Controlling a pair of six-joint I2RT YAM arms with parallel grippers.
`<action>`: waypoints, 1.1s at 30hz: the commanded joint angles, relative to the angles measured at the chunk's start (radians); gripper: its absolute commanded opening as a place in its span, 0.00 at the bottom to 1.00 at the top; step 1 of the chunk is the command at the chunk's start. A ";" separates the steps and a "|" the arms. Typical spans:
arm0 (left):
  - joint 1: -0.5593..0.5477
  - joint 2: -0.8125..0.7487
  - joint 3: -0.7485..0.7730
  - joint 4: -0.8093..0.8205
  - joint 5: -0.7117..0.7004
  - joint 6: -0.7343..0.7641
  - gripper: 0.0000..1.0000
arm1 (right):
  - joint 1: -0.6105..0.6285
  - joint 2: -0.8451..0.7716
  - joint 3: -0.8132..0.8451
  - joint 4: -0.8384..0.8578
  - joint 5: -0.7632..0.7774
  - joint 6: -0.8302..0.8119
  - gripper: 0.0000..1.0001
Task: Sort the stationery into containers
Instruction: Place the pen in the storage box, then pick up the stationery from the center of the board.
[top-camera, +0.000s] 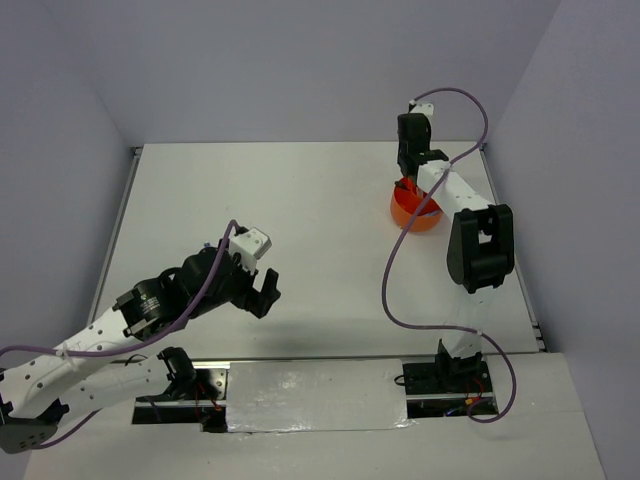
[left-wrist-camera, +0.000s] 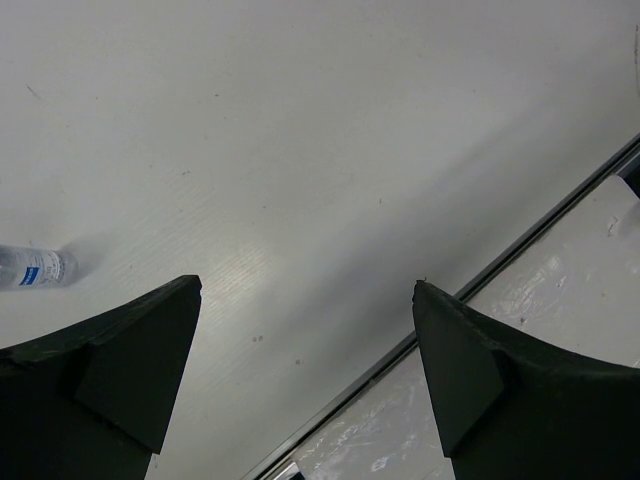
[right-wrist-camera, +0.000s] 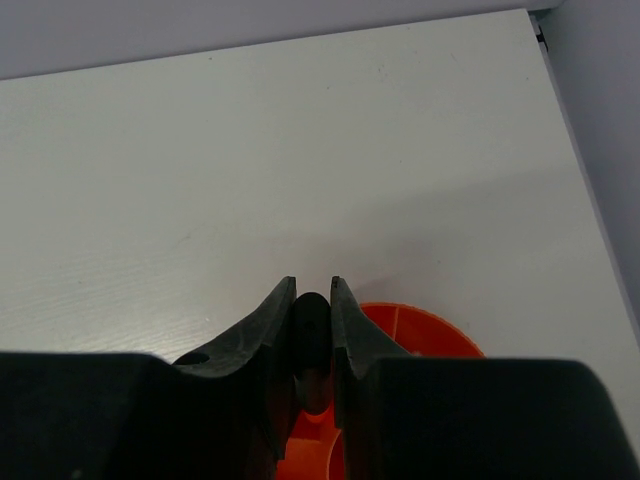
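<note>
In the right wrist view my right gripper (right-wrist-camera: 312, 285) is shut on a black highlighter (right-wrist-camera: 312, 325), whose dark end shows between the fingers. It hangs directly over the orange tub (right-wrist-camera: 425, 330), and the divided inside of the tub shows below. The top view shows the same gripper (top-camera: 405, 185) over the tub (top-camera: 415, 212) at the far right of the table. My left gripper (top-camera: 265, 295) stands open and empty near the table's front edge. Its fingers (left-wrist-camera: 130, 350) frame bare table. A tiny clear bottle with a blue label (left-wrist-camera: 35, 268) lies to their left.
A metal rail (left-wrist-camera: 520, 245) marks the table's near edge, with a shiny taped sheet (top-camera: 315, 395) beyond it between the arm bases. The right arm's purple cable (top-camera: 395, 270) loops over the table. Walls close in the far, left and right sides.
</note>
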 joint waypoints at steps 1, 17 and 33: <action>-0.002 -0.012 -0.001 0.039 0.019 0.014 0.99 | 0.000 0.012 -0.002 0.042 0.010 0.018 0.09; -0.001 -0.029 -0.001 0.041 0.016 0.016 0.99 | 0.008 -0.135 -0.118 0.100 -0.008 0.059 0.71; 0.402 0.002 0.040 -0.020 -0.247 -0.200 0.99 | 0.110 -0.526 -0.133 -0.048 -0.215 0.107 1.00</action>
